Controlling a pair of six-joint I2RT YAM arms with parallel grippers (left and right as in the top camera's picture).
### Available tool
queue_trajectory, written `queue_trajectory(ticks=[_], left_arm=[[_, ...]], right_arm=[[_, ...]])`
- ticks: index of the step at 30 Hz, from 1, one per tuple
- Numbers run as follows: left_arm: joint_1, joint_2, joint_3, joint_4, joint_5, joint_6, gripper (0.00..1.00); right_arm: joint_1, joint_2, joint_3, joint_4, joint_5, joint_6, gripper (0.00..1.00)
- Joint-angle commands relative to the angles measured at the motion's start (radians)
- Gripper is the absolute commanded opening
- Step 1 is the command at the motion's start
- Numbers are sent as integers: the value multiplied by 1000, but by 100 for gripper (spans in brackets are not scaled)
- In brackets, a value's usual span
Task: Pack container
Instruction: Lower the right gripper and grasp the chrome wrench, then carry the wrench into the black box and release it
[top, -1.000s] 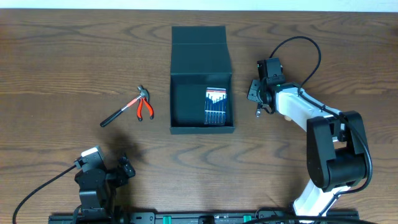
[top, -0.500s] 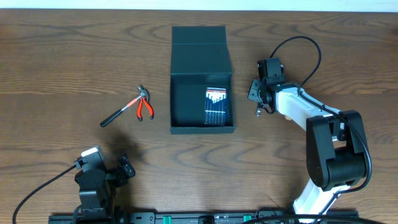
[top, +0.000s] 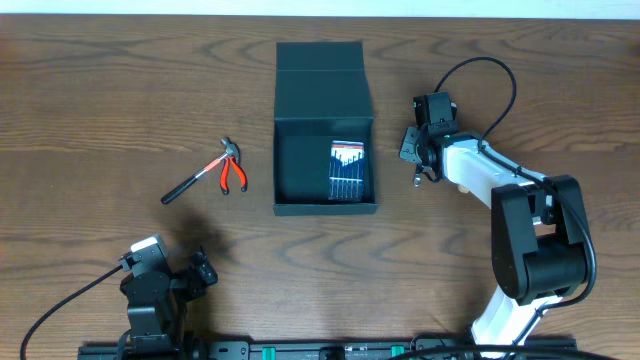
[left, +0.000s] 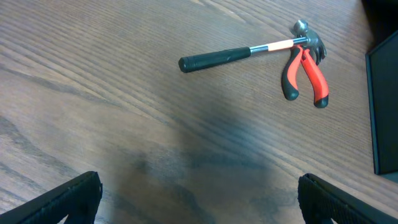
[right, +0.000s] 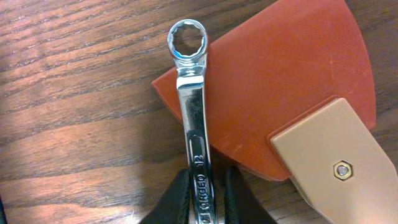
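The container (top: 325, 100) is a dark teal-black box standing open in the middle of the table, its flap lid folded back at the far side. A pack of screwdrivers (top: 348, 170) lies inside it. My right gripper (top: 414, 168) is just right of the box and is shut on a silver ring wrench (right: 189, 93), whose ring end rests on an orange scraper (right: 280, 81) with a tan handle. My left gripper (left: 199, 202) is open and empty, low at the near left (top: 160, 285).
A black-handled hammer (left: 249, 53) and red-handled pliers (left: 305, 74) lie touching each other left of the box, and they also show in the overhead view (top: 222, 170). The box's edge (left: 382, 106) shows at the right of the left wrist view.
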Motion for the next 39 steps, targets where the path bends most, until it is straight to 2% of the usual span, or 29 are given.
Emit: queue_trajectory(ticks=[1, 6, 18, 39], left_arm=[[5, -6, -16, -3, 10, 17, 98], [5, -6, -16, -3, 10, 17, 99], [5, -6, -16, -3, 10, 17, 99], [5, -6, -16, -3, 10, 17, 99]], right_arm=[[-5, 52, -8, -9, -26, 7, 7], [-5, 52, -8, -10, -26, 7, 1], [-5, 45, -1, -14, -78, 8, 1], [-5, -93, 2, -23, -60, 9, 1]])
